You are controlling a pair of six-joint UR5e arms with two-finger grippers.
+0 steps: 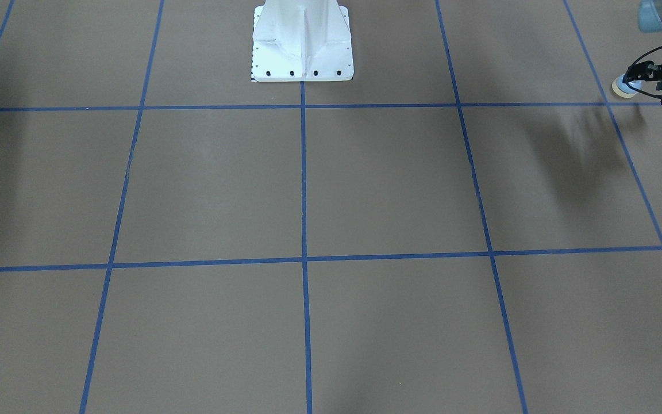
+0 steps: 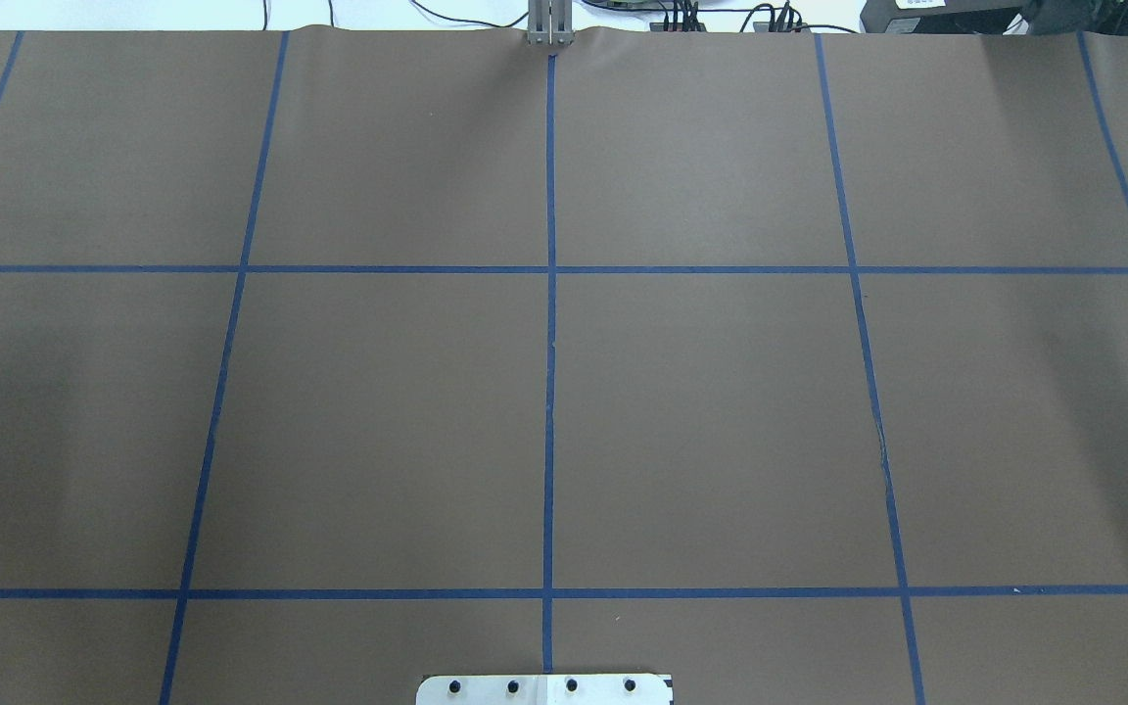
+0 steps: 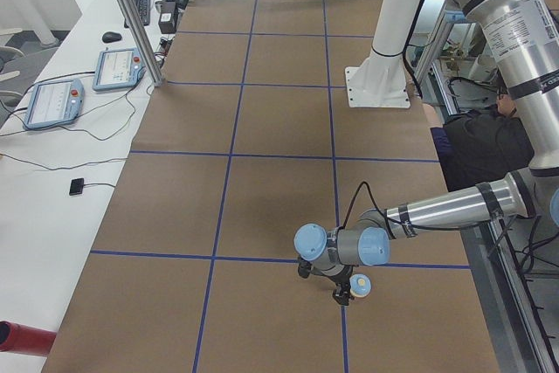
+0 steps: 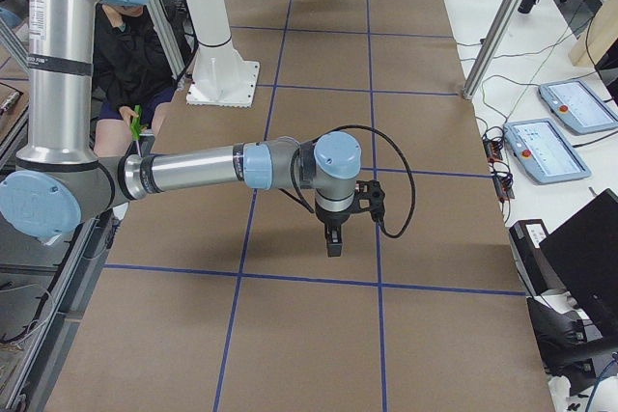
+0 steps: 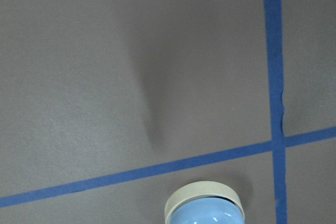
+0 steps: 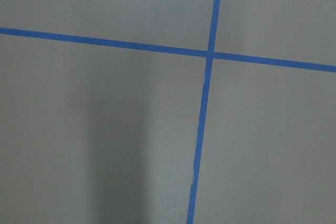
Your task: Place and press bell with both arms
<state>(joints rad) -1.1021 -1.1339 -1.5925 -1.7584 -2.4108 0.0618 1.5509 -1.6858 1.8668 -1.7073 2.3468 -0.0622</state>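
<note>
The bell (image 1: 624,87), a light-blue dome on a cream base, is at the table's left end near a blue tape line. My left gripper (image 1: 638,77) is open just above it, and the bell stands upright on the table. The bell shows at the bottom edge of the left wrist view (image 5: 205,208) and beside the near arm's gripper in the exterior left view (image 3: 360,283). My right gripper (image 4: 334,238) points down over the brown table near a tape crossing. It shows only in the exterior right view, and it is open.
The brown table (image 2: 721,411) carries a grid of blue tape lines. The white bolted pedestal (image 1: 302,43) stands at the robot's side, middle. Tablets and cables lie on the white bench (image 3: 52,102) beyond the far edge. A person (image 3: 480,141) sits behind the robot.
</note>
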